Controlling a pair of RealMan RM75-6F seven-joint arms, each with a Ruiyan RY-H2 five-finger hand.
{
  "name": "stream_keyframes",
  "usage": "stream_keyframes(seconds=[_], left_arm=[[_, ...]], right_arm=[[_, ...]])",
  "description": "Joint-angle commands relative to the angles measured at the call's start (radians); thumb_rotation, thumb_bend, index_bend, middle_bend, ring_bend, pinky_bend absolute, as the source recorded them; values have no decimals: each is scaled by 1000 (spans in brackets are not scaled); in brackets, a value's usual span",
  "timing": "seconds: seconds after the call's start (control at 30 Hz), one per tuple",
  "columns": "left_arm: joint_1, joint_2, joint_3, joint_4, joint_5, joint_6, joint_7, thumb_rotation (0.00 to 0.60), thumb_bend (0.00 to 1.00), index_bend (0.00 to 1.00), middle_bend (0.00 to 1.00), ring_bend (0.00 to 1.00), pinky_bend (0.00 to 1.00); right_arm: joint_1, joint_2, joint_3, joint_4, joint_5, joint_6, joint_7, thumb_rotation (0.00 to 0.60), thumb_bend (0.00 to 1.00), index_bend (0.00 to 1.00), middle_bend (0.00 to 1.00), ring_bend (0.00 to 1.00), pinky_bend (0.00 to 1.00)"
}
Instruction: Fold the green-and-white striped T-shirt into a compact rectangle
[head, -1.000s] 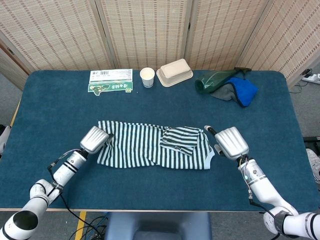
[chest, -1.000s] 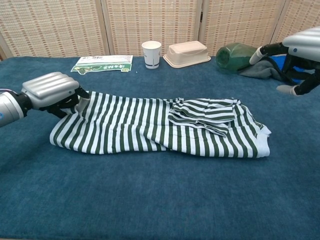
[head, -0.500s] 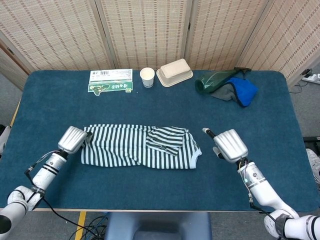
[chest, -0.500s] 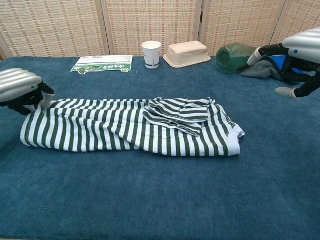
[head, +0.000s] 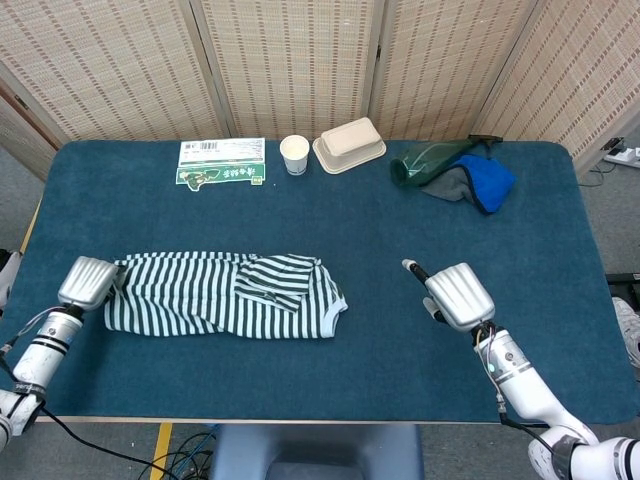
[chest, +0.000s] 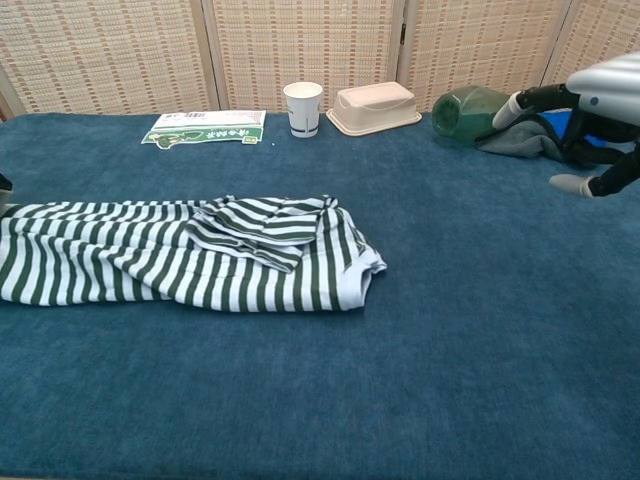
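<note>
Head view: left silver five-finger hand (head: 86, 281) sits at the left end of the green-and-white striped T-shirt (head: 222, 295), fingers curled under onto the hem edge, appears to pinch it; exact finger contact is hidden under the hand's shell. Compared with a second ago the shirt has slid well to the left across the dark blue felt table (head: 330, 390), dragged as one long band by the left hand. It lies flat, a sleeve folded over on top near its right half. In chest view the shirt's (chest: 180, 260) left end runs off the frame edge and only the left hand's fingertips show at that edge.

Judgement: this is repositioning, not folding; the shirt is a long strip, not yet a compact rectangle, so cross folds remain.

Right silver five-finger hand (head: 455, 293) is well right of the shirt, now far apart from the collar end, holding nothing, one finger pointing out, the rest loosely bent; in chest view the right hand (chest: 598, 105) hovers above the table.

Containers, all beyond the shirt at the table's far edge: flat green-and-white printed packet (head: 221, 162), contents cannot tell; white paper cup (head: 294, 153), inside looks empty; beige lidded takeaway box (head: 349, 144), closed; green plastic bottle (head: 428, 158) lying on its side touching a grey-and-blue cloth (head: 477, 183).
</note>
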Motion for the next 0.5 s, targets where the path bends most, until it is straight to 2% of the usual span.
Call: stream_keyframes(seconds=[0.03,0.17,0.3,0.5], left_arm=[[3,17,-10,-16,-5,10,10,600,623,733,947,850,850],[-10,69,-26,-120,-6,15,33,600,622,729,944,848,848],[-46,174,-55,-377,-22,-25,36,600,622,729,940,846,846],[-106,242,-117,-631,-59,-54,195,600,622,727,937,846,846]], right_arm=[[-3,2,0,-2,-1,2,1,600,371,164,894,1000,1000],[-7,5,2,-2,-2,4,5,600,371,163,894,1000,1000],[-9,9,7,2,-5,6,13,600,371,164,894,1000,1000],[-16,19,8,4,-11,7,22,600,371,163,894,1000,1000]])
